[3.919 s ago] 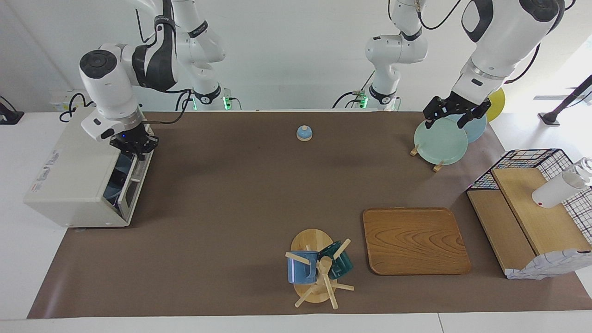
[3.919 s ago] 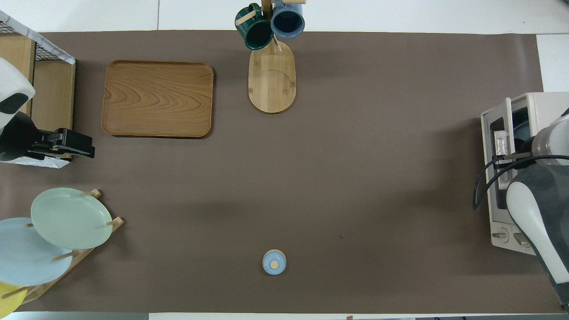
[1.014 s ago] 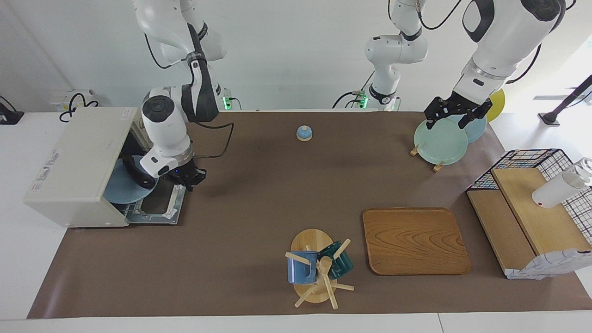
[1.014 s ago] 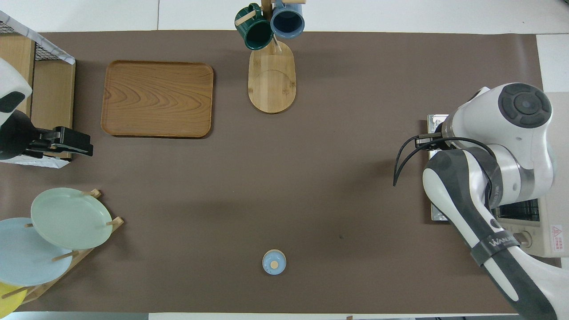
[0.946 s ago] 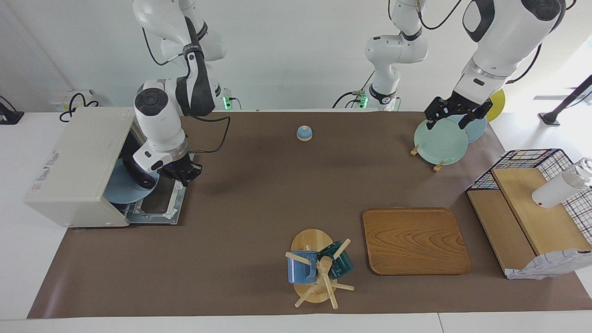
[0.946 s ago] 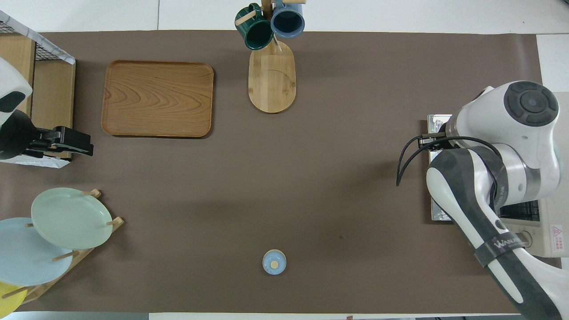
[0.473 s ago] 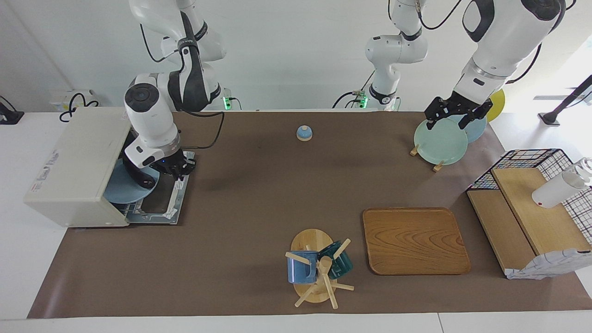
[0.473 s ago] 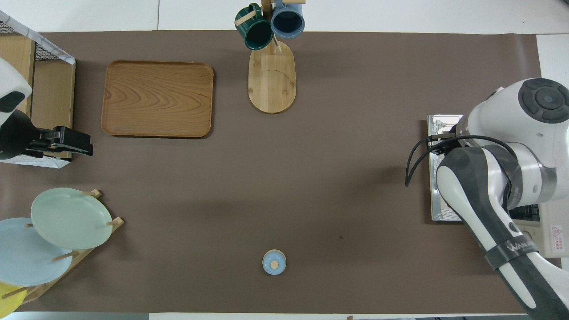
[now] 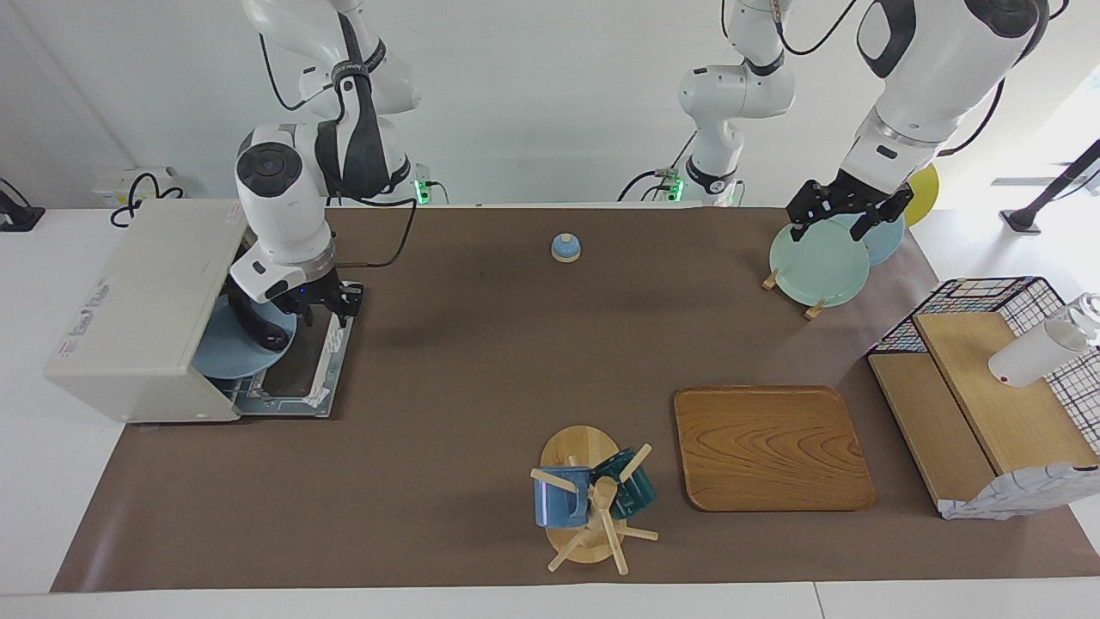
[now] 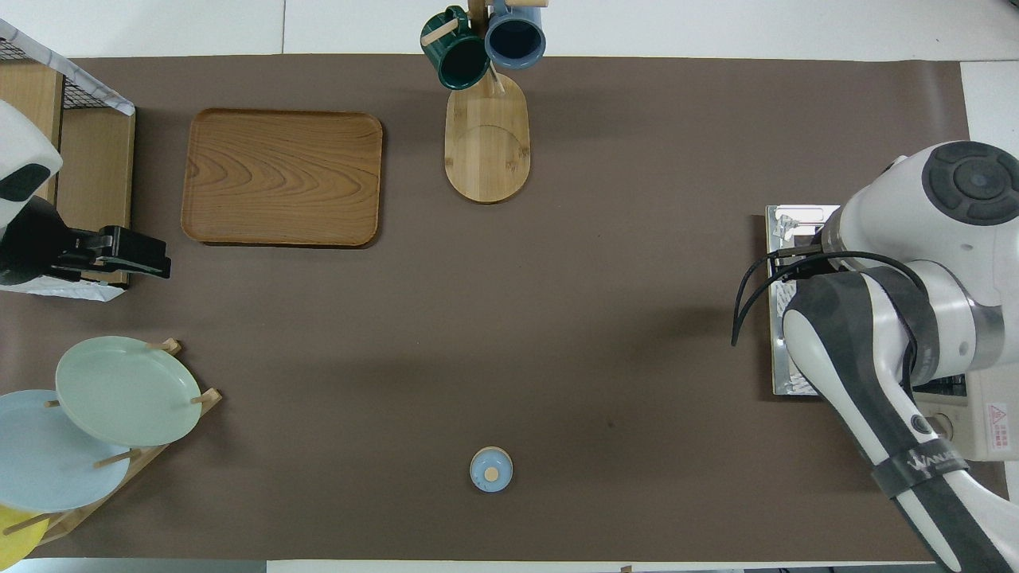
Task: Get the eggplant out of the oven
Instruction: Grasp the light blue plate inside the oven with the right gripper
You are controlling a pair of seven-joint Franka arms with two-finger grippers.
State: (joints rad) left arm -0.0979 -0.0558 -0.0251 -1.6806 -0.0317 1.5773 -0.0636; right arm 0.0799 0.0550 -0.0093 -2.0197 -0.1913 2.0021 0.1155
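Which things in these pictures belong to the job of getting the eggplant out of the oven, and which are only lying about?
Belong to the job:
- oven, its door down
- eggplant on the blue plate in the oven's mouth
- right gripper over the open door

Lying about:
- wooden tray
- mug tree
- plate rack, where the left gripper waits
- blue bell

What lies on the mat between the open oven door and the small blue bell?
Nothing: between the oven door and the bell the brown mat is bare, in both views.
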